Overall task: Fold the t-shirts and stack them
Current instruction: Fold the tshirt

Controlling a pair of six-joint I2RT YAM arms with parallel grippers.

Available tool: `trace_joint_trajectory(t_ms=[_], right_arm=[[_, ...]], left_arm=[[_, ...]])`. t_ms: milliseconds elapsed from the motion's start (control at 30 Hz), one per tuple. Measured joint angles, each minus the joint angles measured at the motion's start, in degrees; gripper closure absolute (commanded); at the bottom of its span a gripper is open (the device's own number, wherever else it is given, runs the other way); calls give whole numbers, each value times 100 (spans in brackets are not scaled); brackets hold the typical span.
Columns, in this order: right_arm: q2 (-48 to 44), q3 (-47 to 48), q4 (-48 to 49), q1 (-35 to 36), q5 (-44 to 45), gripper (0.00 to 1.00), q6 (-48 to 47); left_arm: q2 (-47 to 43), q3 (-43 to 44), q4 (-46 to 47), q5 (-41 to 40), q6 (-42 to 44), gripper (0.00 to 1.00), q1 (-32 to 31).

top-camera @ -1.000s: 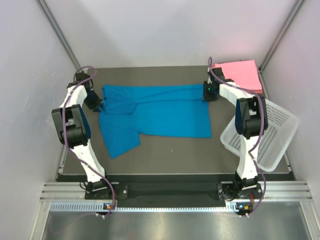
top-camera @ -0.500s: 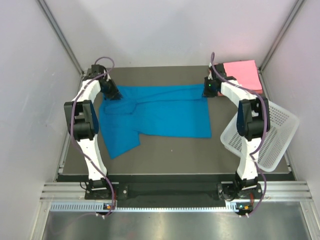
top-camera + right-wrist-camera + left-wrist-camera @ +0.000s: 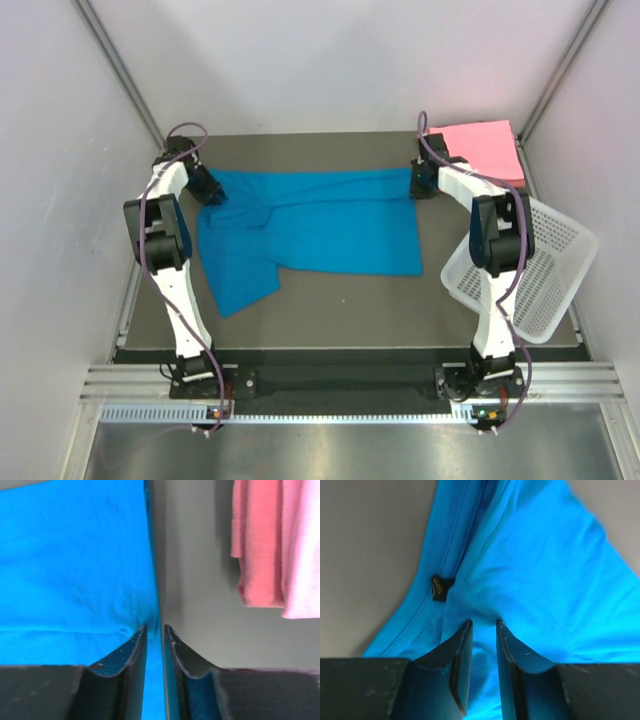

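Pale walls are enclosing a dark worktop, and a blue t-shirt is lying spread flat across its far half, with one loose part trailing toward the near left. Folded pink t-shirts are sitting stacked in the far right corner, near the blue one's right edge but apart from it. A white basket is leaning tilted at the worktop's right side.

The left end effector is pressing down at the shirt's far left corner, fingers drawn narrow but not holding any cloth. A small dark tag is showing on the seam just beside them. The right end effector is working at the far right corner, fingers nearly together but not yet gripping the shirt's edge.
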Motion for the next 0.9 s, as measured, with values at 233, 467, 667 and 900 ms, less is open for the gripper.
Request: trace_joint_trajectory(t_ms=[233, 467, 667, 900], right_arm=[[0, 15, 177, 0, -131, 73, 101], [15, 247, 750, -2, -595, 73, 542], [514, 654, 1154, -42, -651, 77, 977], [1207, 1338, 968, -186, -295, 79, 1333]], left_arm=[[87, 393, 431, 811, -116, 69, 57], [400, 461, 1576, 1851, -485, 71, 24], [1169, 726, 2120, 2186, -935, 72, 92], [1506, 1217, 2529, 1759, -1182, 72, 229]])
